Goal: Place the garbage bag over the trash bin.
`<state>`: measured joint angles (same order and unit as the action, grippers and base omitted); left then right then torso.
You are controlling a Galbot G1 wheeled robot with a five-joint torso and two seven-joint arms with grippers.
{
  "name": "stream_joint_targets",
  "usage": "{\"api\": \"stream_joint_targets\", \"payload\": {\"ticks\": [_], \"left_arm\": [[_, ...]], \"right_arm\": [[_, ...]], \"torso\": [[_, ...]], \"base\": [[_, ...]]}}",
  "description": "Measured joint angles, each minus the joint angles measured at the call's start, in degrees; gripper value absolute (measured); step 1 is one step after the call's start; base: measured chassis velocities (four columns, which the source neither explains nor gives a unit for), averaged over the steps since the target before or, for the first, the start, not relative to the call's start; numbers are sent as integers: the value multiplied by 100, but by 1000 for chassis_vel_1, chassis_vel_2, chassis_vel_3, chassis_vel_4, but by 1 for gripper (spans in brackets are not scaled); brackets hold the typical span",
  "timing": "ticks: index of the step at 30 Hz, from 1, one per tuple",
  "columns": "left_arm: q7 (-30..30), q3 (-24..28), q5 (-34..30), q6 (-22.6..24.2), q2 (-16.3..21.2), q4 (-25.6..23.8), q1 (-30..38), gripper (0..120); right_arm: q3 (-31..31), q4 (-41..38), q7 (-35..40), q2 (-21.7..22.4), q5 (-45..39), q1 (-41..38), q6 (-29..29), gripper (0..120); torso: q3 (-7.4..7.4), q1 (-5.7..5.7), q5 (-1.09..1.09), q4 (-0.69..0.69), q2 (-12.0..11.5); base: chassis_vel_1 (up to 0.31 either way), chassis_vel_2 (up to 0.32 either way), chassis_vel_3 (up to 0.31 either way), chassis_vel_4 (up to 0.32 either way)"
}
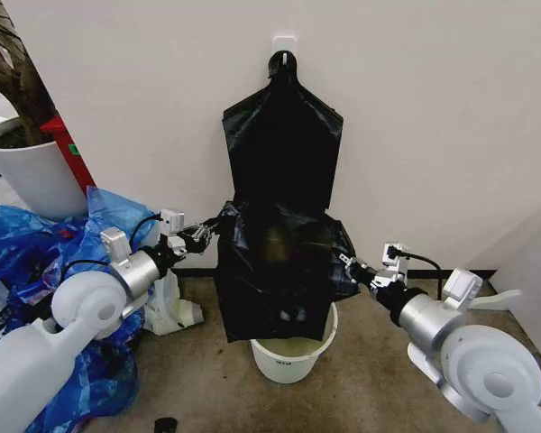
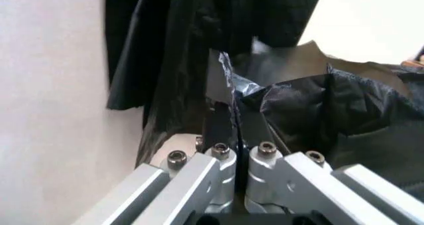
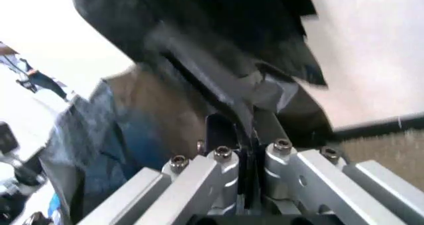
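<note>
The garbage bag [image 1: 279, 280] is glossy black film, held spread open between both grippers, and its lower part hangs down over the opening of the trash bin [image 1: 293, 356]. The bin, a cream-white bucket, stands on the floor below with its front rim showing. My left gripper [image 1: 207, 232] is shut on the bag's left top edge; in the left wrist view the film [image 2: 291, 106] is pinched between its closed fingers [image 2: 219, 130]. My right gripper [image 1: 347, 263] is shut on the right top edge, where the right wrist view shows the film [image 3: 219, 81] clamped.
A flat black bundle [image 1: 284, 135] hangs from a wall hook right behind the bag. Blue plastic bags [image 1: 36, 244] pile up on the left beside a big white plant pot [image 1: 27, 171]. A white object [image 1: 171, 311] stands left of the bin. The wall is close behind.
</note>
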<state>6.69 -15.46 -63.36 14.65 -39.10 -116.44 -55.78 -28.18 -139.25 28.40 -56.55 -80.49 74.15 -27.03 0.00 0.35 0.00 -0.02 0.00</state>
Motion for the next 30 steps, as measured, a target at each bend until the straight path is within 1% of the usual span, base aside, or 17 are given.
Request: {"api": "stream_joint_targets", "payload": {"ticks": [1,3,4,7,11,12,13,15,18,19,20,23,27,28,30], "left_arm": [[0,0,0,0,0,0,0,0],[12,120,-32,39,-7,-7,160,0],[16,277,-89,86,-25,-10,364,0],[-11,550,-199,161,-95,-34,717,0],[-110,865,-363,270,-189,-128,1053,0],[-153,1003,-399,297,-229,-139,1178,0],[-182,1106,-405,310,-261,-129,1259,0],[-193,1177,-403,317,-288,-62,1265,0],[-166,1168,-388,307,-291,41,1150,0],[-144,1149,-370,300,-293,78,1101,0],[-67,1065,-317,266,-311,189,972,0],[-32,923,-292,238,-449,360,816,0],[-91,961,-291,233,-596,440,799,0],[-215,1084,-319,232,-699,453,863,0],[-341,1192,-405,235,-761,405,960,0]], "right_arm": [[0,0,0,0,0,0,0,0],[-63,-62,102,135,-125,-170,46,0],[-109,-112,210,262,-234,-353,106,0],[-176,-192,298,421,-336,-510,167,0],[-236,-335,395,498,-434,-434,180,0],[-262,-378,404,502,-451,-325,171,0],[-275,-394,396,479,-427,-202,158,0],[-258,-392,325,349,-274,-13,154,0],[-217,-374,270,164,-137,158,137,0],[-200,-368,260,98,-102,216,122,0],[-154,-346,210,-82,34,397,88,0],[-115,-265,81,-229,343,598,68,0],[-177,-254,110,-176,312,597,68,0],[-291,-271,232,-20,88,506,72,0],[-380,-301,396,180,-149,385,81,0]], "torso": [[0,0,0,0,0],[0,0,0,1,0],[0,0,0,1,0],[0,0,0,1,0],[0,0,1,1,0],[-1,0,1,-2,0],[0,0,1,-2,0],[0,0,1,-3,0],[0,0,1,0,0],[0,0,1,1,0],[-1,0,1,3,0],[-1,0,1,2,0],[-1,0,1,1,0],[0,0,1,1,0],[0,0,1,0,0]], "base": [[0,0,0,0],[0,0,0,0],[0,0,0,0],[0,0,0,0],[0,0,0,0],[0,0,0,0],[0,0,0,0],[0,0,0,0],[0,0,0,0],[0,0,0,0],[0,0,0,0],[0,0,0,0],[0,0,0,0],[0,0,0,0],[0,0,0,0]]}}
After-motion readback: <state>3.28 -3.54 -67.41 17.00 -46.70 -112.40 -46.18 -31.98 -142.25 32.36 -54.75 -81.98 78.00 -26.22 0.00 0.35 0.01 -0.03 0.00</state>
